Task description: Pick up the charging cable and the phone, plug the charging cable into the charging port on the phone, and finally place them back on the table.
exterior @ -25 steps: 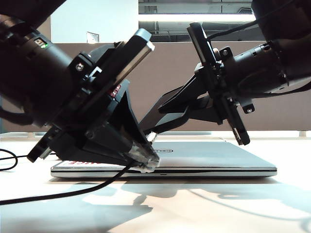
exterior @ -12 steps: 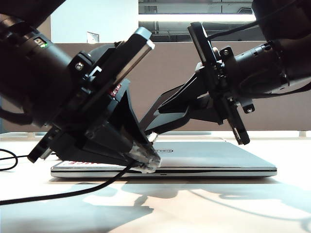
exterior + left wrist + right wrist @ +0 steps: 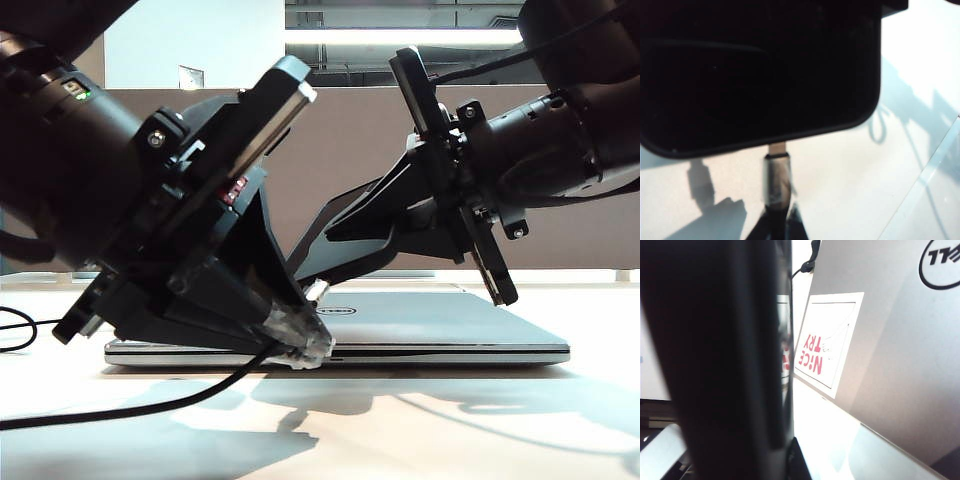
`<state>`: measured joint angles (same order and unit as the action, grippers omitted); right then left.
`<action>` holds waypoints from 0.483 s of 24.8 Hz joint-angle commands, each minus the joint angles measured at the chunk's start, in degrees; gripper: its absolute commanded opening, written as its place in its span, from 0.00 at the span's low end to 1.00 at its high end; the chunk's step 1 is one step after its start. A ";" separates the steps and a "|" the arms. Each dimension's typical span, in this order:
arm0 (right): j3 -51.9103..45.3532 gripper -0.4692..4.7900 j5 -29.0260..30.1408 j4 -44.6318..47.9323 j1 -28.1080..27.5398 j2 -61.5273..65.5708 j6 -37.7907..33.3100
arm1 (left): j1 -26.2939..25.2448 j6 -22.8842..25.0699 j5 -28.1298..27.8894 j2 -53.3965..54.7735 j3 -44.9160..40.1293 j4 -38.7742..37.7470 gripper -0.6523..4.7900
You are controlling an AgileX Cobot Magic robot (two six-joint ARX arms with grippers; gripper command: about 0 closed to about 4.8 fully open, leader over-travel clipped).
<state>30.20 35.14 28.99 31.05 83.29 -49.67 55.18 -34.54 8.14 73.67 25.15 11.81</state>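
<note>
wide white table (image 3: 420,430), grey-brown divider panel (image 3: 350,150) behind. left gripper (image 3: 300,335) low at left, closed on thin black charging cable (image 3: 130,400), silvery plug (image 3: 776,172) meeting glossy black phone (image 3: 760,75). silver laptop (image 3: 450,325) centre. right gripper (image 3: 310,265) clamps the tilted phone.

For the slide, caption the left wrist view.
Left gripper holds the charging cable's plug at the phone's end edge.

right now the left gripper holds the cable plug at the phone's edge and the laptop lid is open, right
Not quite: the laptop is closed flat on the table, as the exterior view shows. The rest holds: the left gripper pinches the cable plug at the phone edge.
</note>
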 commanded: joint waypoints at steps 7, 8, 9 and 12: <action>0.17 0.08 0.63 1.57 0.37 -0.31 -0.76 | -0.15 -0.02 -1.38 -0.09 0.55 6.32 0.11; 0.17 0.08 0.63 1.64 0.37 -0.31 -1.38 | -0.15 -0.02 -1.38 0.00 0.52 6.32 0.11; 0.17 0.08 0.81 1.68 0.39 -0.31 -1.92 | -0.15 0.00 -1.38 0.09 0.52 6.32 0.11; 0.17 0.08 1.03 1.70 0.39 -0.31 -2.45 | -0.17 0.02 -1.38 0.11 0.52 6.43 0.11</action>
<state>30.26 33.50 29.85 31.03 83.26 -51.57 55.18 -34.57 8.10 74.15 25.12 14.28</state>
